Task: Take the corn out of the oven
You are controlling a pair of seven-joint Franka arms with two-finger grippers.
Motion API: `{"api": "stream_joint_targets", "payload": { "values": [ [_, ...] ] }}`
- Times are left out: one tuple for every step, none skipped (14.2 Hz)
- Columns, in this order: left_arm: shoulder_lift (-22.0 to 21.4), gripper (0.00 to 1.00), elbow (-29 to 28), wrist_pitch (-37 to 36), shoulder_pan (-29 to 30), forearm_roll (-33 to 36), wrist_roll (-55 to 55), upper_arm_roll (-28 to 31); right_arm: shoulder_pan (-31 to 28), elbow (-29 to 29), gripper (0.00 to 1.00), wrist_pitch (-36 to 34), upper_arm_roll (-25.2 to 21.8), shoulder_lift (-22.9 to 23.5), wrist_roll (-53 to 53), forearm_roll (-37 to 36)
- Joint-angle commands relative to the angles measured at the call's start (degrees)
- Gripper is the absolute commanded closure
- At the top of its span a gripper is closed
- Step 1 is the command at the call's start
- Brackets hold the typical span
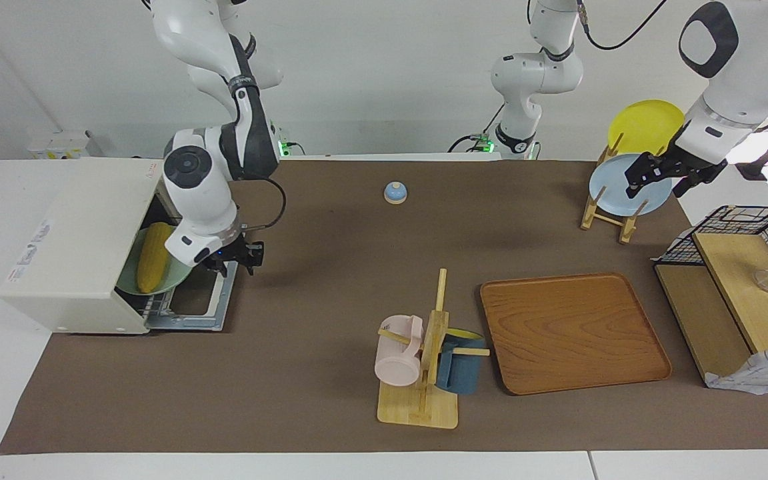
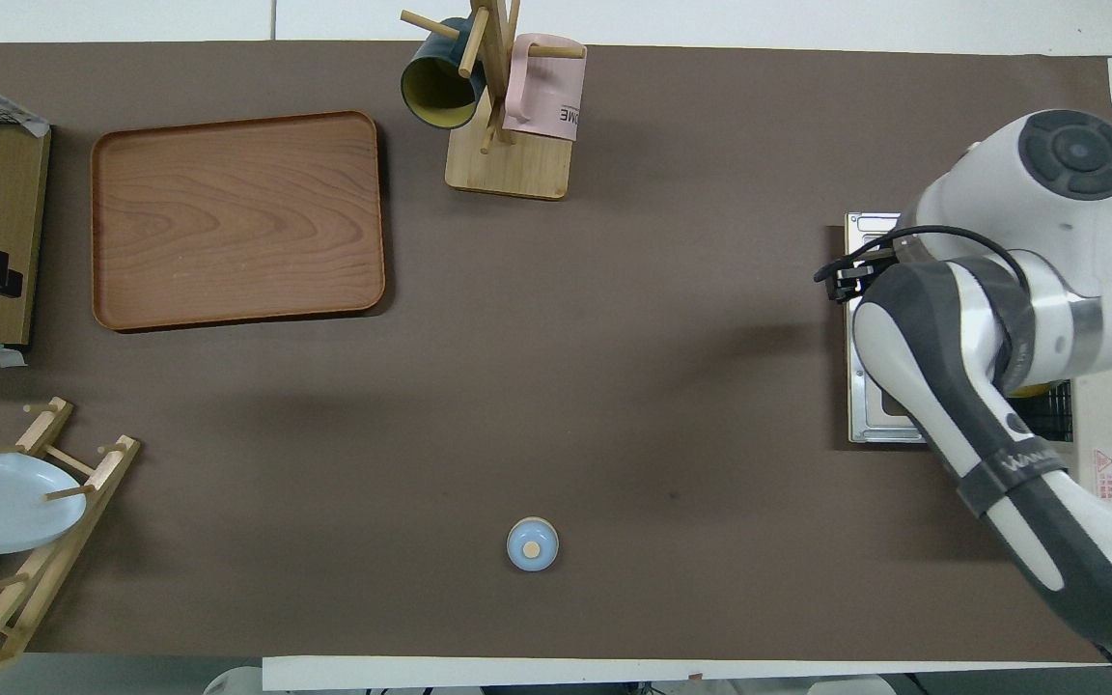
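Hovering over the oven's (image 1: 71, 233) dropped door (image 1: 214, 307), the right claw (image 1: 241, 260) held nothing; it was partly spread. Corn (image 1: 152, 257) lay on a green plate (image 1: 174, 277) inside, door down, so reachable. Left claw (image 1: 657, 179), spread, waited up by the plate rack (image 1: 614, 217).

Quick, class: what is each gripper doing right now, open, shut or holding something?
Left gripper: open, empty, up by the plate rack, waiting.
Right gripper: over the oven door, holding nothing; partly open.
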Motion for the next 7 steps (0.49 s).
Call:
{"api": "stream_joint_targets", "payload": {
  "values": [
    [0.26, 0.0, 0.6, -0.39, 0.66, 0.37, -0.1, -0.61, -3.66, -1.04, 0.37, -2.92, 0.23, -1.5, -1.0, 0.77],
    [0.26, 0.0, 0.6, -0.39, 0.66, 0.37, -0.1, -0.52, -4.46, -1.57, 0.37, -2.93, 0.23, -1.59, -1.88, 0.77],
    [0.26, 0.0, 0.52, -0.39, 0.66, 0.37, -0.1, -0.61, -5.07, -2.1, 0.37, -2.4, 0.14, -1.86, -3.02, 0.77],
    [0.26, 0.0, 0.52, -0.39, 0.66, 0.37, -0.1, -0.52, -5.95, -3.23, 0.38, -1.88, 0.23, -2.21, -4.24, 0.77],
    [0.26, 0.0, 0.52, -0.39, 0.66, 0.37, -0.1, -0.61, -6.74, -3.85, 0.38, -1.35, 0.23, -2.3, -4.87, 0.77],
    [0.26, 0.0, 0.6, -0.39, 0.66, 0.37, -0.1, -0.61, -6.75, -4.99, 0.38, 0.48, 0.23, -2.56, -4.87, 0.77],
    [0.26, 0.0, 0.52, -0.39, 0.66, 0.37, -0.1, -0.52, -6.84, -6.74, 0.38, 3.11, 0.14, -2.91, -4.87, 0.77]
  ]
}}
